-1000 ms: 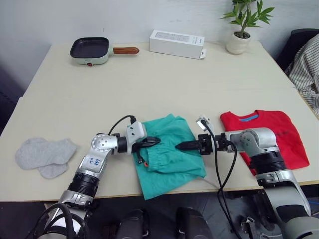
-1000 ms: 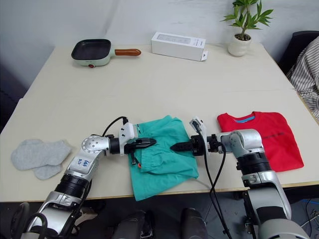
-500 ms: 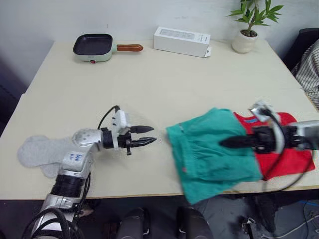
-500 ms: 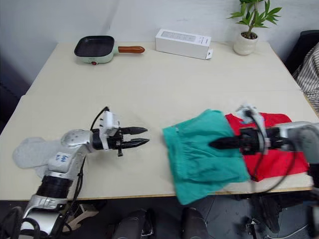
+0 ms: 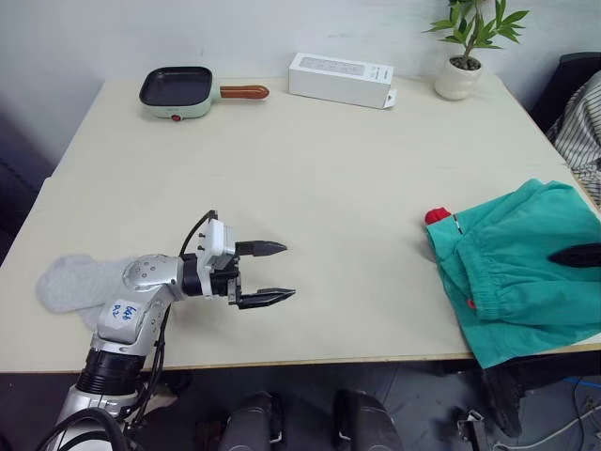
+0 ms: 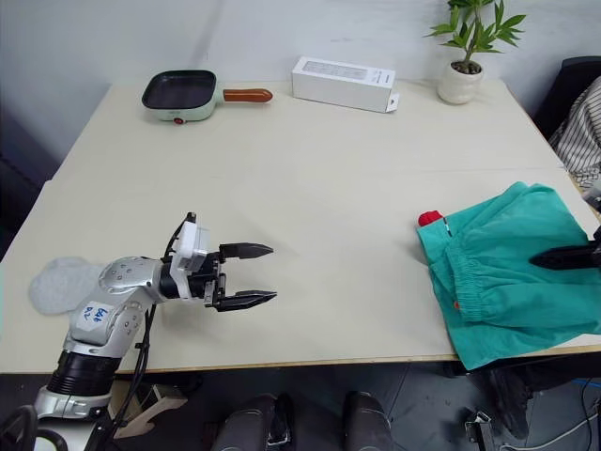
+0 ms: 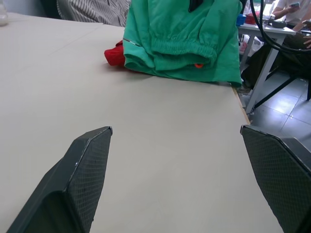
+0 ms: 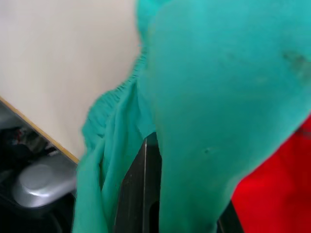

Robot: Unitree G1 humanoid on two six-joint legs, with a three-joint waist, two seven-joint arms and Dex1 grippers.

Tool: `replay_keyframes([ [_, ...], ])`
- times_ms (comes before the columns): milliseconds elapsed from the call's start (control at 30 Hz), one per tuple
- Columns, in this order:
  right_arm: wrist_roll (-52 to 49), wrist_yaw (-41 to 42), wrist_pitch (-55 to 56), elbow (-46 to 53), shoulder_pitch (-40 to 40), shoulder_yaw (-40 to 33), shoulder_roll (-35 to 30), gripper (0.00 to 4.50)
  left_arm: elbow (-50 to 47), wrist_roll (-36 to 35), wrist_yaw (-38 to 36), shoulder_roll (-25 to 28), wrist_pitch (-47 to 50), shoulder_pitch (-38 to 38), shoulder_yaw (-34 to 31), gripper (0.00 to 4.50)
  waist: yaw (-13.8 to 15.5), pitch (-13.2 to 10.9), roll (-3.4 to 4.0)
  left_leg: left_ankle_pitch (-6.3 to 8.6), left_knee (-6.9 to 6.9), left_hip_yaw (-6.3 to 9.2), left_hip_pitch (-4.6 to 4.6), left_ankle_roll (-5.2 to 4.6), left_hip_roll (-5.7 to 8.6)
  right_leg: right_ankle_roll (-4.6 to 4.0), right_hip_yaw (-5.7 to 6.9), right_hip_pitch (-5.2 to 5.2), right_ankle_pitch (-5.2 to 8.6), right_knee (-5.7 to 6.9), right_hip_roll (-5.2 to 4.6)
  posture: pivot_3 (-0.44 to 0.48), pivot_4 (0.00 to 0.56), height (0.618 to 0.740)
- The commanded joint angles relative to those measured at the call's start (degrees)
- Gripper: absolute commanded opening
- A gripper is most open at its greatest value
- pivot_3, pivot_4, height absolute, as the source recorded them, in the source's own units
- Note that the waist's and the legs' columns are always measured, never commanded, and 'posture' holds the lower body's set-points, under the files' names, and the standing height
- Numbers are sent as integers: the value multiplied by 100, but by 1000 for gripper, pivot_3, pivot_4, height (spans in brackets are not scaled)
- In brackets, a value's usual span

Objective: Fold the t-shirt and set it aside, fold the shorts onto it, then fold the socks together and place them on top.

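While the left pincer [image 5: 272, 273] hovers over bare surface [image 5: 319, 178] at the near left, its two black fingers stand spread wide with nothing between them. Just left of that arm, at the near left edge, the socks [image 5: 73, 284] lie flat, partly hidden by the arm.

At the near right edge the shorts [image 5: 516, 268] are held up in the air, still folded, by the right pincer. They hide almost all of the t-shirt [image 5: 437, 216]; a small red corner shows at their left side. The right pincer [image 5: 575, 255] shows as a dark tip against the shorts at the right border; in the right wrist view teal cloth drapes across a dark finger, and the fingers pinch the cloth.

Along the far edge stand a small pan [image 5: 176, 91] at left, a white box [image 5: 340, 80] at centre, and a potted plant [image 5: 460, 56] at right.
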State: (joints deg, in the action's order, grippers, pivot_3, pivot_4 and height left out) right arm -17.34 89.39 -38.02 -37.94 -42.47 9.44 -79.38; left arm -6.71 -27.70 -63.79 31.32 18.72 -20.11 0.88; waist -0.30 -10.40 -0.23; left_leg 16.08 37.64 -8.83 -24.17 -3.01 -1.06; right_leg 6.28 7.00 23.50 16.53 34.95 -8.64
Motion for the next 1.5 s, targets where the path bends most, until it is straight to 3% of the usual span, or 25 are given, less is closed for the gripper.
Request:
replay_keyframes([
  [33,968,-174,1113,-1267,-662,272,286,0,-297,-135,27,58,-23,29,-119,4439,-14,-3,4,2,-1,-4,0,4,-1,0,3,5,0,3,3,0,150,740],
  [167,1490,-1590,2295,-2592,-1082,119,989,0,-351,-123,63,55,-25,54,-122,4439,-42,-3,4,-15,6,-6,1,-14,-11,-1,35,3,0,14,15,0,150,740],
  [233,1681,-1865,2326,-2981,-1177,114,1144,0,-384,-130,79,50,-23,70,-121,4439,-59,-9,15,-17,11,-7,0,-16,-11,-1,37,0,1,14,16,0,150,740],
  [367,1891,-1976,2906,-3200,-1003,32,1154,1021,-424,-109,120,4,-113,98,-116,4500,-10,-35,60,-27,29,-8,0,-32,5,1,38,-1,0,40,16,0,150,740],
  [700,1693,-1749,4076,-2687,-1263,-881,541,4447,333,22,33,57,-449,-310,-197,4500,-19,-45,79,-32,42,-9,4,-41,5,2,38,-3,-1,59,16,0,150,740],
  [833,945,-1073,4648,-1886,-1189,-1574,609,4447,634,24,-145,165,-432,-512,-165,4500,-48,-46,80,-32,41,-9,5,-41,3,2,41,-3,-1,61,19,0,150,740],
  [900,530,-877,4229,-1255,-1030,-1869,723,4447,692,24,-202,208,-417,-551,-164,4500,-77,-46,80,-32,40,-9,5,-41,3,3,40,-3,-1,63,19,0,150,740],
  [1000,93,-966,3639,276,-85,-2166,952,4447,691,21,-216,302,-358,-539,-228,4500,-97,-46,75,-32,42,-2,6,-40,-2,3,46,-7,-1,68,17,0,150,740],
  [1167,-662,-2033,2386,3206,1671,-2564,1969,4447,410,-33,-19,482,-269,-130,-504,4500,-86,-43,66,-31,49,19,6,-39,-5,3,57,-19,-1,80,6,0,150,740],
  [1267,-1216,-2766,1664,4399,2166,-2556,2786,4447,206,-33,224,566,-336,234,-837,4500,-91,-44,66,-31,47,18,4,-39,-4,3,55,-16,-1,89,6,0,150,740],
  [1367,-1055,-3249,2093,5198,2788,-2227,3652,4447,21,-43,628,665,-455,662,-1454,4500,-92,-43,63,-31,47,25,4,-39,-6,2,49,-17,-1,80,4,0,150,740],
  [1500,-491,-3713,2968,5457,3384,-1932,4390,4447,-449,-133,956,905,-330,1397,-2305,4500,-57,-39,56,-27,40,32,4,-34,-5,2,40,-19,-1,67,6,0,150,740],
])
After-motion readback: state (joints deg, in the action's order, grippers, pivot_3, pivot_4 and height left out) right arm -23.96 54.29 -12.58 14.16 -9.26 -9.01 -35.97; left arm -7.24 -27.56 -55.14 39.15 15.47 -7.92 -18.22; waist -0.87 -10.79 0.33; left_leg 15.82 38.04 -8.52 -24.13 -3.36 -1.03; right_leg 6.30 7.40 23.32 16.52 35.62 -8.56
